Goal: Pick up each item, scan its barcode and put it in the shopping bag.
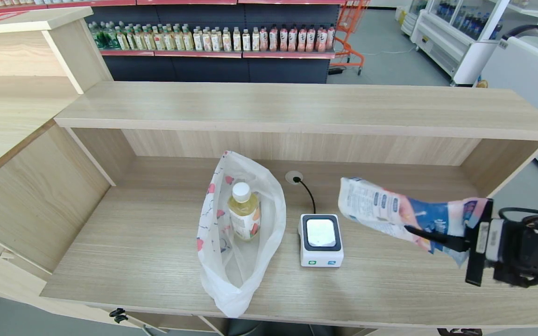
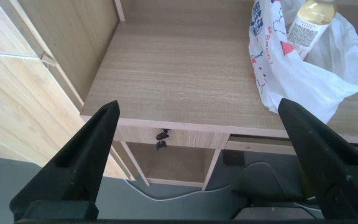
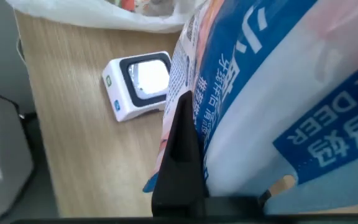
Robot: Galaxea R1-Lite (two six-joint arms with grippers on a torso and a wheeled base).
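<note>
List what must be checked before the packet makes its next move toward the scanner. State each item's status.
1. Grip: right claw is shut on the packet, which is held in the air. Ok.
2. Packet over the scanner: it hangs to the scanner's right, not above its window. Not ok.
3. Barcode turned toward the window: cannot tell.
4. Scanner window uncovered: ok.
5. Shopping bag mouth open, with room beside the bottle: ok.
6. Left claw out of the path: it is open, by the front edge of the counter, apart from the bag. Ok.
</note>
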